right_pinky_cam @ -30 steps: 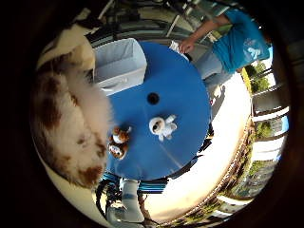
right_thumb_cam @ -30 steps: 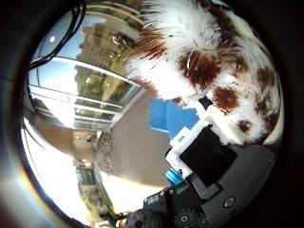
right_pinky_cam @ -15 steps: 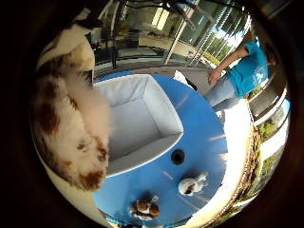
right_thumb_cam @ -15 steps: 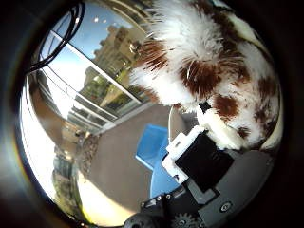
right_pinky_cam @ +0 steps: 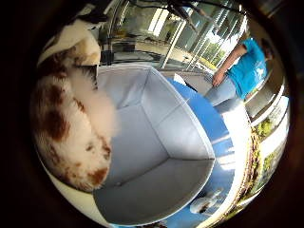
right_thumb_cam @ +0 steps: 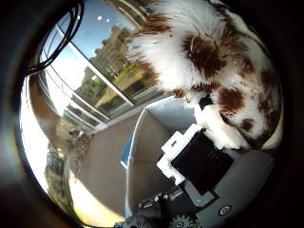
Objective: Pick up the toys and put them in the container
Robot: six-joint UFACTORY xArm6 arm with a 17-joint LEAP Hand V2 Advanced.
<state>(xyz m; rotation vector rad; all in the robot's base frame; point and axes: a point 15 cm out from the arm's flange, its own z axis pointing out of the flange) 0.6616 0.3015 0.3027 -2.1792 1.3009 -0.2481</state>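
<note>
**Fluffy toy held over the white container**

From the little-finger side of the palm, we see one plush toy (right_pinky_cam: 71,133) pressed close against the palm: long, shaggy white fur with rust-brown patches, rounded and soft in outline. It sits directly above one container (right_pinky_cam: 161,142), a white box with smooth, pale walls that slope down to a flat floor and a thin, rounded rim. We count nothing inside the container; its floor and walls are bare, and the toy overlaps the rim on one side. The container stands on a round blue table (right_pinky_cam: 209,118) with a smooth, glossy top. On the table, just outside the container's rim, we make out one small white toy (right_pinky_cam: 205,205), too small to tell its shape clearly. A person in a teal shirt stands beyond the table's far edge, touching none of these things.

From the thumb side, the same furry toy fills the space next to the hand (right_thumb_cam: 199,166), whose white and black blocky parts and a geared piece show close to the camera. A white finger (right_thumb_cam: 219,128) lies against the fur, so we judge the hand is gripping the toy. Beneath it, a corner of the container's wall shows, with a sliver of the blue table beside it. Glass building fronts lie beyond.
</note>
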